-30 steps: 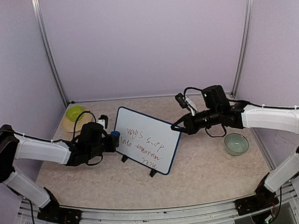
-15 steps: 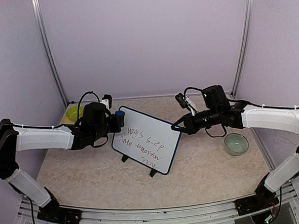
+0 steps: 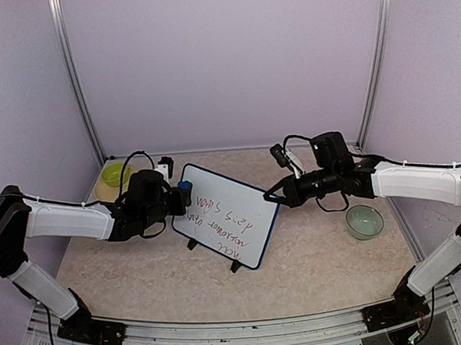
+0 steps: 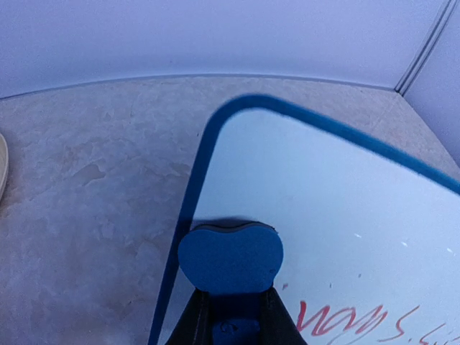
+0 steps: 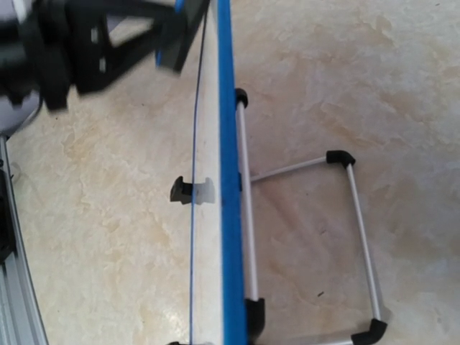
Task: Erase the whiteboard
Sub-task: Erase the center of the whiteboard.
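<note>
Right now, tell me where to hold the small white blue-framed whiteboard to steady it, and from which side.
Grip the whiteboard by its thin framed edge near the top right corner, from the right, jaws across the thickness. It stands tilted on fold-out legs, leaving that edge free and away from the blue eraser in the left gripper. The right gripper is there now.
</note>
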### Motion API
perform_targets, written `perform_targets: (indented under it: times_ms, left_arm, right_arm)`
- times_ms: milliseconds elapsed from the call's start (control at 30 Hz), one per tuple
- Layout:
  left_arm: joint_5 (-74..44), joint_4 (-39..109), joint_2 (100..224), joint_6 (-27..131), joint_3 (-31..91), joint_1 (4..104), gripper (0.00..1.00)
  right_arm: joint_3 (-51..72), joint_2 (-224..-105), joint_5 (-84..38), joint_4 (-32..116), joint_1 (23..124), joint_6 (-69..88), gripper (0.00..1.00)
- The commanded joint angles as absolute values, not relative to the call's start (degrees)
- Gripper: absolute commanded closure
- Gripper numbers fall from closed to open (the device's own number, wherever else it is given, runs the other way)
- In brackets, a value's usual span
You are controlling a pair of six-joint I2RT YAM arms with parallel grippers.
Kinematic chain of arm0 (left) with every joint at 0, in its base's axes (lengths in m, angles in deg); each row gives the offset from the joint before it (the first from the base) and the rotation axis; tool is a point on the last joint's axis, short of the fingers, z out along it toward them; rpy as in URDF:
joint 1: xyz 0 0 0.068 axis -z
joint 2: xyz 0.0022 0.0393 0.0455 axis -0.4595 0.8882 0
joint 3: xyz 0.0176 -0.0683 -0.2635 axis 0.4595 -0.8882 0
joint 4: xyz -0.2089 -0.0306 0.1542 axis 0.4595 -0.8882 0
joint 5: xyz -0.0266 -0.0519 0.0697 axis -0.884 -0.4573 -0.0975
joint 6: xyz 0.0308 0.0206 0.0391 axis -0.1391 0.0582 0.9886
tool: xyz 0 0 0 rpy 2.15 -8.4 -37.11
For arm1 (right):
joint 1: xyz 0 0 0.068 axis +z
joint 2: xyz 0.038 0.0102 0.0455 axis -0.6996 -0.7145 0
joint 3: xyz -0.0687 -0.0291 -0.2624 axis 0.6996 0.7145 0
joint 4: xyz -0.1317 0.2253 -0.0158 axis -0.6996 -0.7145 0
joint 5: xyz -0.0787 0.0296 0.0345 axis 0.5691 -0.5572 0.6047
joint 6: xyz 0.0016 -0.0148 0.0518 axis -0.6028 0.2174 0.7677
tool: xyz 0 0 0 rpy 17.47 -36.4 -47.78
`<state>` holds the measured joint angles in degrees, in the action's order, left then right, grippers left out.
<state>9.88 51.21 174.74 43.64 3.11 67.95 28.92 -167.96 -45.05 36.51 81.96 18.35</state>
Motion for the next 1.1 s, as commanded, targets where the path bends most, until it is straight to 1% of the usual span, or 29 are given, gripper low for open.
perform_targets:
  times_ms: [0, 133, 233, 567, 733, 867, 1067]
  left_arm:
    - [10.3, 49.17, 173.27, 43.18, -1.97, 70.48, 0.83]
    - [10.99, 49.2, 172.13, 43.14, -3.67, 70.73, 0.83]
    - [11.22, 49.0, 171.68, 43.37, -2.18, 70.45, 0.83]
    - [11.3, 47.95, 176.05, 46.32, 10.22, 69.19, 0.83]
    - [11.71, 46.27, 177.95, 46.96, 14.17, 68.67, 0.83]
    - [11.22, 46.17, 177.12, 46.14, 11.83, 68.66, 0.83]
    - [11.23, 47.76, 173.77, 44.12, 2.82, 69.11, 0.83]
  right_arm:
    - [28.99, -169.7, -47.09, 33.81, 82.45, 14.54, 1.0]
    - [28.84, -169.9, -47.3, 34.15, 82.45, 14.9, 1.0]
    - [28.7, -170.15, -47.36, 34.26, 82.45, 15.04, 1.0]
    - [28.09, -169.28, -46.66, 32.08, 82.54, 14.39, 1.0]
    - [27.9, -168.96, -46.43, 31.54, 82.54, 14.13, 1.0]
    - [27.86, -168.88, -46.3, 31.5, 82.54, 14.13, 1.0]
    - [27.84, -169.47, -46.6, 32.02, 82.54, 14.2, 1.0]
